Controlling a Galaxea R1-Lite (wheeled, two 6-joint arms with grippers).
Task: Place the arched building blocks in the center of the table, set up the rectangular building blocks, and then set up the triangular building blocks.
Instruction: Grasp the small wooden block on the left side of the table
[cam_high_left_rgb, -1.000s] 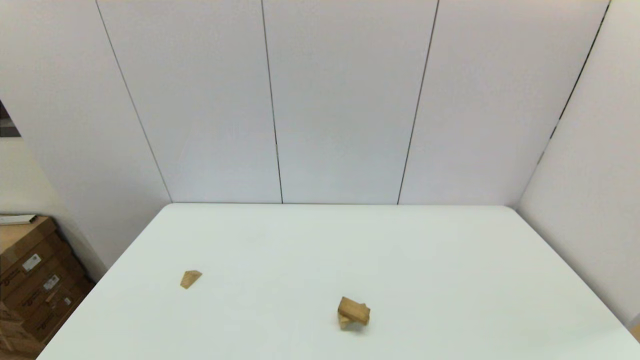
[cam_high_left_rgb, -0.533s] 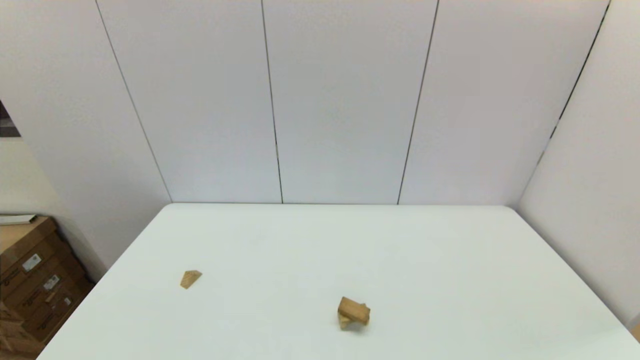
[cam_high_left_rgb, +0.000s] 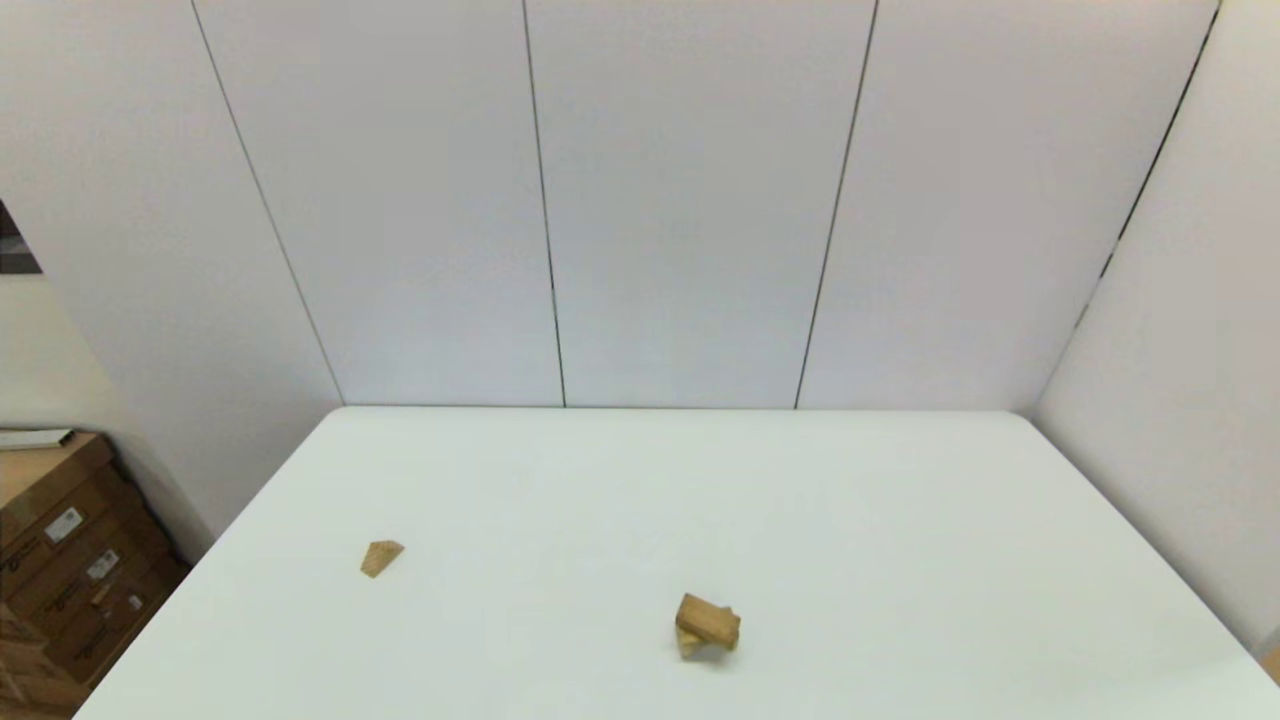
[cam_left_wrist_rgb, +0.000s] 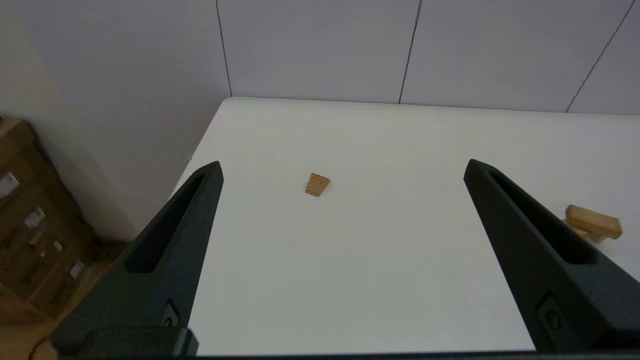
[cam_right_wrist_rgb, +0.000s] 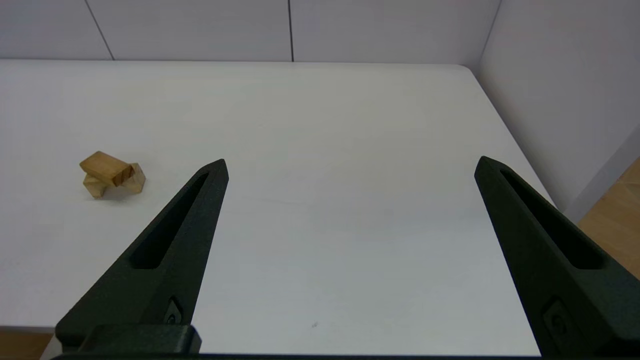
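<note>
Wooden triangular block (cam_high_left_rgb: 381, 557) lies alone on table (cam_high_left_rgb: 900, 520), left side; rectangular block (cam_high_left_rgb: 708, 620) rests atop arched block (cam_high_left_rgb: 690, 645) near centre. Left gripper (cam_left_wrist_rgb: 342, 170) nearer wedge; right gripper (cam_right_wrist_rgb: 350, 167) parked; both fingers wide, empty.

Head view: the tabletop (cam_high_left_rgb: 900, 520) is looked down on from high at the near edge, facing the panelled wall.
Left wrist view: the left half is seen from low behind the left pincer (cam_left_wrist_rgb: 342, 167).
Right wrist view: the right half is seen from behind the right pincer (cam_right_wrist_rgb: 350, 165).
Shared: the stacked blocks (cam_high_left_rgb: 707, 626) are caught by all three views; the wedge (cam_high_left_rgb: 380, 557) only by head and left wrist.
</note>
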